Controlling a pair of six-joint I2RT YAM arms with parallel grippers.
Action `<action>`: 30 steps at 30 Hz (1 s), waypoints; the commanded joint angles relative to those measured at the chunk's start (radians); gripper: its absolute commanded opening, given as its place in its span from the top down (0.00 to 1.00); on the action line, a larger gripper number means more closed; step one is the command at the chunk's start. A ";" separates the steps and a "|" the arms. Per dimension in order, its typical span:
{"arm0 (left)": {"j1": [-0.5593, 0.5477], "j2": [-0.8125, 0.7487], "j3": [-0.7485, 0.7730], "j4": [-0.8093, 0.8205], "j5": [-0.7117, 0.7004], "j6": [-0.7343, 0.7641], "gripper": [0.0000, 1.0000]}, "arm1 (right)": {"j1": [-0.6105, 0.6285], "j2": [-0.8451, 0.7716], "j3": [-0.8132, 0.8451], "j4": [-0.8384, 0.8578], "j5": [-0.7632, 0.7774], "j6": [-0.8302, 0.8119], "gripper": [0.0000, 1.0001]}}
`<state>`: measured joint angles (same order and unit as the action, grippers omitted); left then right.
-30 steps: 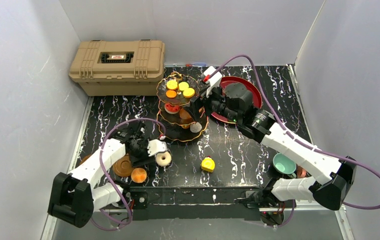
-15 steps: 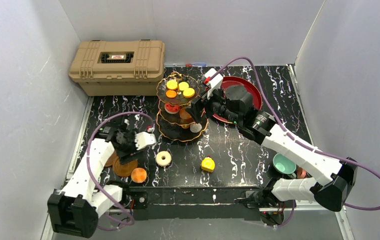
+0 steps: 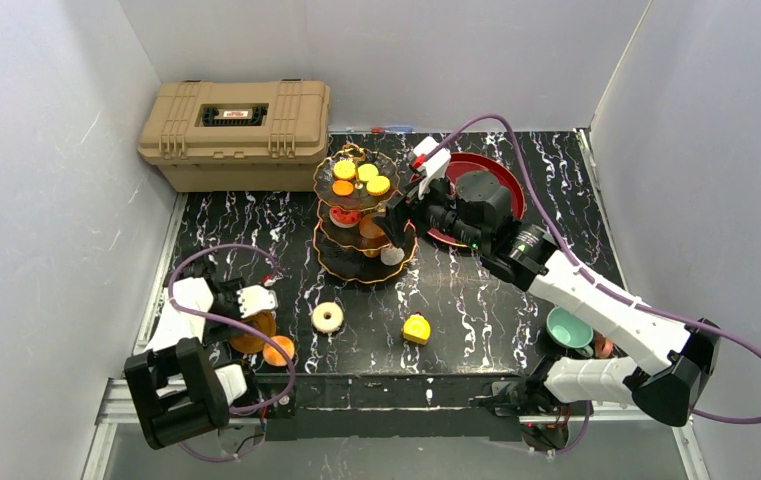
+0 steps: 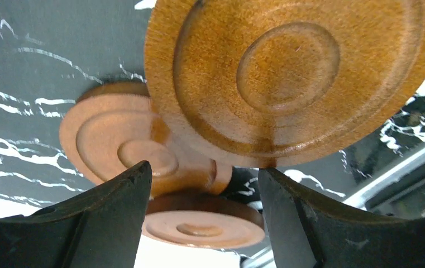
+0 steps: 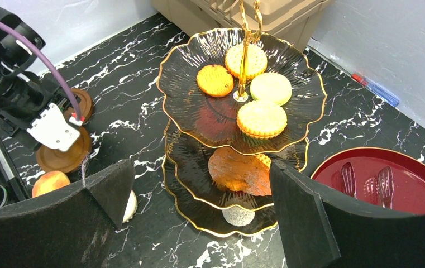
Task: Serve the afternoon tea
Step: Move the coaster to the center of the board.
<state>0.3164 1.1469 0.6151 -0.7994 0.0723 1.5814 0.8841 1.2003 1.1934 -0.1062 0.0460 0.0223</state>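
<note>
From above, the three-tier stand is carrying macarons on top, while the donut, a yellow cake and the teal cup are sitting apart from it on the table, so serving is looking about half done. In the left wrist view, the left gripper is hanging open and empty over what are probably three overlapping brown saucers. In the right wrist view, the right gripper is gaping wide and empty before the stand's thinly filled lower tiers.
</note>
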 commanded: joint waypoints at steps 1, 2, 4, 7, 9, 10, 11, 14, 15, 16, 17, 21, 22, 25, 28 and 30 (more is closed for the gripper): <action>-0.038 -0.012 -0.050 0.139 0.045 0.074 0.32 | 0.004 -0.030 0.021 0.019 -0.002 0.002 0.01; -0.051 0.005 -0.050 0.148 0.036 0.058 0.33 | 0.003 -0.029 0.023 0.019 -0.003 0.003 0.02; -0.088 0.049 -0.038 0.151 0.015 0.016 0.42 | 0.004 -0.028 0.024 0.020 -0.005 0.006 0.02; -0.183 0.101 -0.008 0.142 -0.004 -0.079 0.58 | 0.003 -0.027 0.025 0.020 -0.005 0.008 0.02; -0.248 0.104 -0.004 0.127 0.000 -0.125 0.58 | 0.004 -0.024 0.027 0.017 -0.005 0.009 0.02; -0.277 0.095 -0.008 0.125 0.009 -0.142 0.58 | 0.004 -0.022 0.028 0.014 -0.003 0.009 0.02; -0.317 0.085 -0.016 0.123 0.012 -0.167 0.58 | 0.004 -0.022 0.029 0.012 0.000 0.008 0.02; -0.408 0.074 -0.025 0.097 0.026 -0.231 0.57 | 0.004 -0.021 0.031 0.013 0.006 0.008 0.02; -0.426 0.075 -0.030 0.091 0.029 -0.245 0.57 | 0.004 -0.020 0.033 0.013 0.008 0.008 0.02; -0.443 0.077 -0.038 0.087 0.029 -0.253 0.57 | 0.004 -0.018 0.034 0.013 0.010 0.008 0.02; -0.459 0.077 -0.046 0.088 0.028 -0.261 0.56 | 0.004 -0.017 0.035 0.013 0.012 0.007 0.02; -0.535 0.081 -0.045 0.089 0.044 -0.324 0.56 | 0.003 -0.023 0.028 0.013 0.021 0.005 0.02; -0.557 0.084 -0.039 0.089 0.048 -0.346 0.55 | 0.003 -0.024 0.025 0.014 0.023 0.005 0.02; -0.605 0.094 0.000 0.087 0.073 -0.419 0.55 | 0.003 -0.026 0.016 0.016 0.028 0.005 0.02; -0.651 0.092 0.054 0.061 0.119 -0.516 0.54 | 0.003 -0.023 0.006 0.014 0.030 0.005 0.02; -0.690 0.084 0.090 0.039 0.155 -0.592 0.54 | 0.003 -0.025 -0.001 0.008 0.030 0.007 0.02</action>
<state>-0.3138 1.2354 0.6334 -0.6773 0.0986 1.1587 0.8841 1.1988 1.1938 -0.1112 0.0574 0.0238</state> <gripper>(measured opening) 0.457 0.983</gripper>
